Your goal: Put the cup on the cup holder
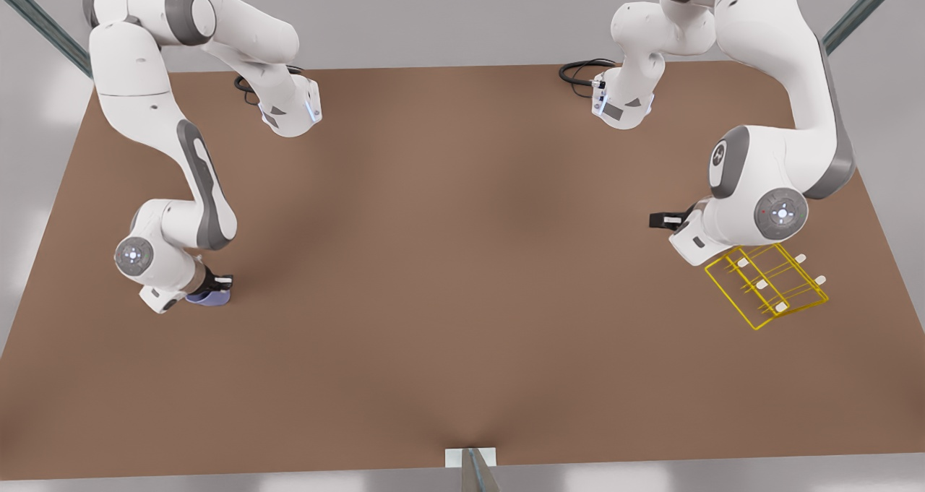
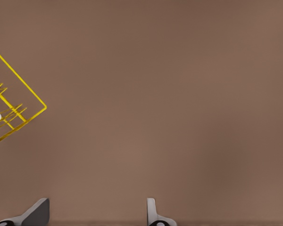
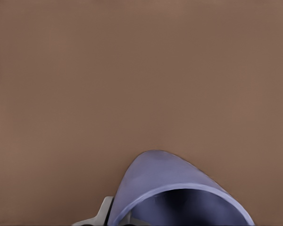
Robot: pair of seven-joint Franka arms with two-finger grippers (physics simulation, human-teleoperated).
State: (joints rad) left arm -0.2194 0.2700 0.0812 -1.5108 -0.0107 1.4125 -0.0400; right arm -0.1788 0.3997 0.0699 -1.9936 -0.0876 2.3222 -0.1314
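Item one: your right gripper [image 1: 217, 284], low at the front view's left, fingers pinching the cup [image 1: 209, 298] just over the brown table [image 1: 448, 261]; its wrist view shows the cup's open rim [image 3: 179, 197] close up. Item two: your left gripper [image 1: 661, 220], at the front view's right, fingers [image 2: 37, 214] spread and holding nothing, just beside the cup holder [image 1: 767, 287]. Cup and holder sit well apart
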